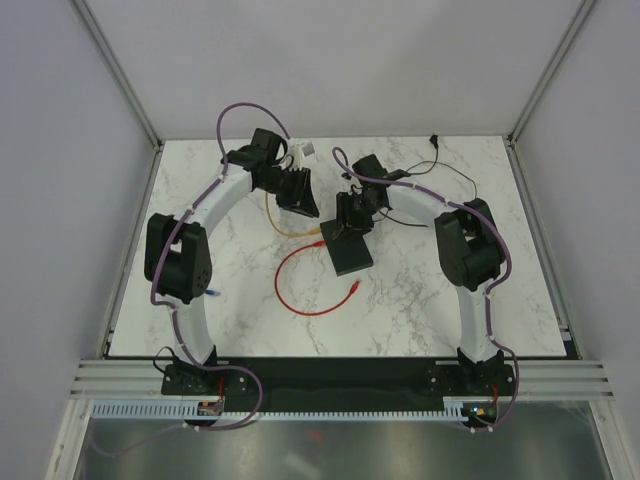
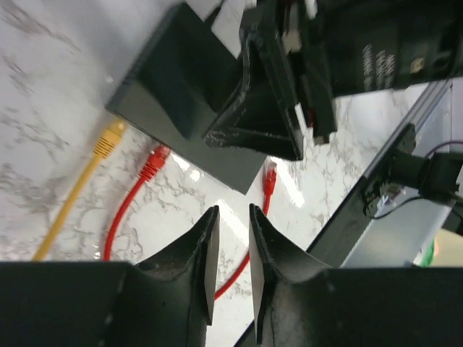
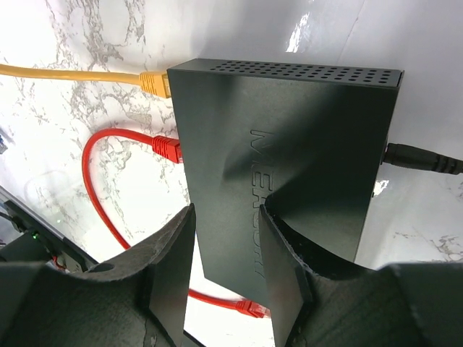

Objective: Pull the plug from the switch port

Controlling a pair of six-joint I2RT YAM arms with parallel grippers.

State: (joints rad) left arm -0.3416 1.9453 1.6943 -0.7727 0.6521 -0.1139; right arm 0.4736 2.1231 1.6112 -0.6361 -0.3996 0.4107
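Observation:
The black switch [image 1: 350, 258] [image 3: 304, 144] [image 2: 181, 79] lies flat mid-table. A yellow plug [image 3: 155, 83] [image 2: 108, 137] and a red plug [image 3: 168, 150] [image 2: 154, 162] both reach its port side; how deep either sits I cannot tell. My right gripper [image 3: 226, 210] [image 1: 352, 225] is open, its fingers spread over the switch's top face at the far end, not around its sides. My left gripper [image 2: 231, 213] [image 1: 303, 205] hovers left of the switch above the marble. Its jaws stand slightly apart with nothing between them, and it is clear of both plugs.
The red cable [image 1: 290, 295] loops on the table, and its other plug [image 1: 355, 289] [image 3: 249, 309] lies loose by the switch's near corner. The yellow cable [image 1: 275, 222] trails left. A black power cord [image 3: 423, 159] leaves the switch's far side. A white object [image 1: 305, 152] sits at the back.

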